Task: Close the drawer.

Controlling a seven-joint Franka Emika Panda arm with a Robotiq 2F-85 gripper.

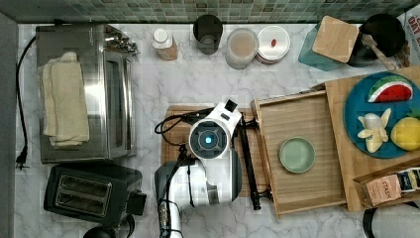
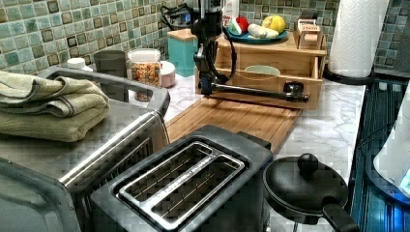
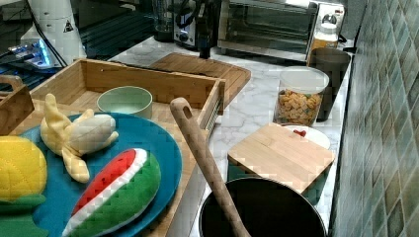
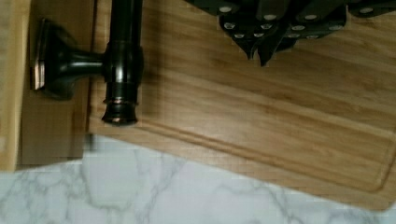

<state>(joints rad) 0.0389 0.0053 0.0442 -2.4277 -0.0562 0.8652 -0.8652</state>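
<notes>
The place is a kitchen, or a mock-up of one. A white marble-veined worktop (image 1: 198, 84) runs under a backsplash of small green-grey mosaic tiles (image 2: 43, 34). At the top view's left sit a stainless-steel toaster oven (image 1: 84, 94) with a folded beige towel (image 1: 64, 101) on top, and nearer, a black two-slot toaster (image 1: 84, 193). Along the far wall stand a clear cereal jar (image 3: 300, 96), a teal canister with a wooden lid (image 1: 329, 42) and a black pot holding a wooden spoon (image 3: 262, 210). A white paper-towel roll (image 2: 358, 34) stands at the left view's right.
</notes>
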